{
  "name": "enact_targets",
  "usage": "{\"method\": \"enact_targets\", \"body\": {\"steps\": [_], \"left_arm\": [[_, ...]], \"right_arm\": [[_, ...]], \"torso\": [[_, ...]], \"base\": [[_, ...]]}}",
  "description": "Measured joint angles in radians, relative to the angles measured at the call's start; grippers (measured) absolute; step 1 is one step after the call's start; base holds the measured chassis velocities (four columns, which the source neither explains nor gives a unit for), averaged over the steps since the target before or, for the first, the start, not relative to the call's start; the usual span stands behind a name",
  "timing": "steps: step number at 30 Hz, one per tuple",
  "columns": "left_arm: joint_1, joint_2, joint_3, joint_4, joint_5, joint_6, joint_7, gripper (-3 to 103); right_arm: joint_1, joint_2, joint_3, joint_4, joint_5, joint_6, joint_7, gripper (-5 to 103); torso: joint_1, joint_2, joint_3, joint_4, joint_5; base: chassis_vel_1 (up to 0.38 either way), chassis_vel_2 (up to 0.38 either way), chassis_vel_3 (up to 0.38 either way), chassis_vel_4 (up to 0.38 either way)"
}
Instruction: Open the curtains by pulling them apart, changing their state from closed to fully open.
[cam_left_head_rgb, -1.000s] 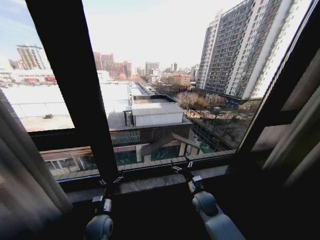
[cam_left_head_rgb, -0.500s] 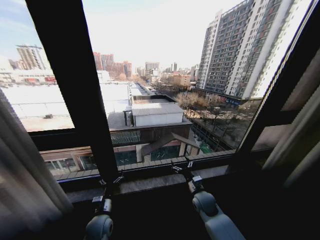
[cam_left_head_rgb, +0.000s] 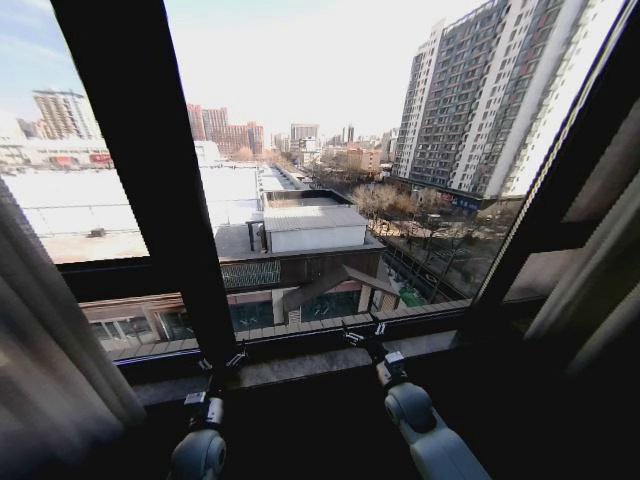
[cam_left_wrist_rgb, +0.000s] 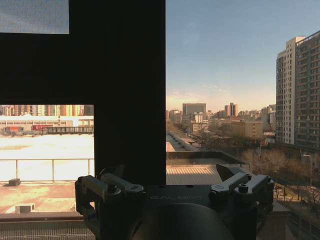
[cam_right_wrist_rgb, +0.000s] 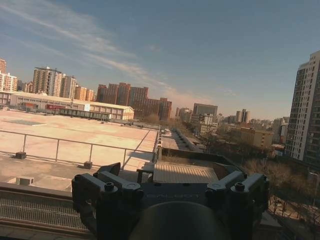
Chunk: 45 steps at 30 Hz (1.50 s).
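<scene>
The curtains are drawn apart in the head view: the left panel (cam_left_head_rgb: 45, 350) hangs bunched at the left edge and the right panel (cam_left_head_rgb: 595, 290) at the right edge. Bare glass lies between them. My left gripper (cam_left_head_rgb: 222, 360) is low at the sill, in front of the dark vertical frame bar, open and holding nothing (cam_left_wrist_rgb: 172, 184). My right gripper (cam_left_head_rgb: 361, 332) is also low at the sill, near the middle of the window, open and holding nothing (cam_right_wrist_rgb: 170, 186). Neither gripper touches any fabric.
A wide dark vertical frame bar (cam_left_head_rgb: 150, 170) splits the window left of centre, and a slanted bar (cam_left_head_rgb: 560, 180) runs on the right. A stone sill (cam_left_head_rgb: 300, 366) runs under the glass. City buildings lie outside.
</scene>
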Motion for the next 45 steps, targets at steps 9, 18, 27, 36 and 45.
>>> {"method": "enact_targets", "body": {"steps": [9,18,27,36,45], "left_arm": [[-0.015,0.037,-0.077,0.079,0.047,-0.093,0.011,100],[-0.006,0.179,-0.196,-0.055,-0.075,-0.014,-0.044,100],[0.035,0.125,-0.120,-0.026,-0.038,-0.072,-0.048,100],[0.046,0.109,-0.099,-0.016,-0.026,-0.080,-0.048,100],[0.058,0.105,-0.109,-0.017,-0.022,-0.085,-0.046,100]], "right_arm": [[0.000,0.000,0.000,0.000,0.000,0.000,0.000,100],[0.000,0.000,0.000,0.000,0.000,0.000,0.000,100],[0.000,0.000,0.000,0.000,0.000,0.000,0.000,100],[0.000,0.000,0.000,0.000,0.000,0.000,0.000,100],[0.000,0.000,0.000,0.000,0.000,0.000,0.000,100]], "torso": [[0.000,0.000,0.000,-0.0006,-0.0006],[0.000,0.000,0.000,-0.0006,-0.0002],[0.000,0.000,0.000,-0.0006,-0.0007],[0.000,0.000,0.000,-0.0007,-0.0002],[0.000,0.000,0.000,-0.0007,-0.0002]], "base": [[0.000,0.000,0.000,0.000],[0.000,0.000,0.000,0.000],[0.000,0.000,0.000,0.000],[0.000,0.000,0.000,0.000],[0.000,0.000,0.000,0.000]]}}
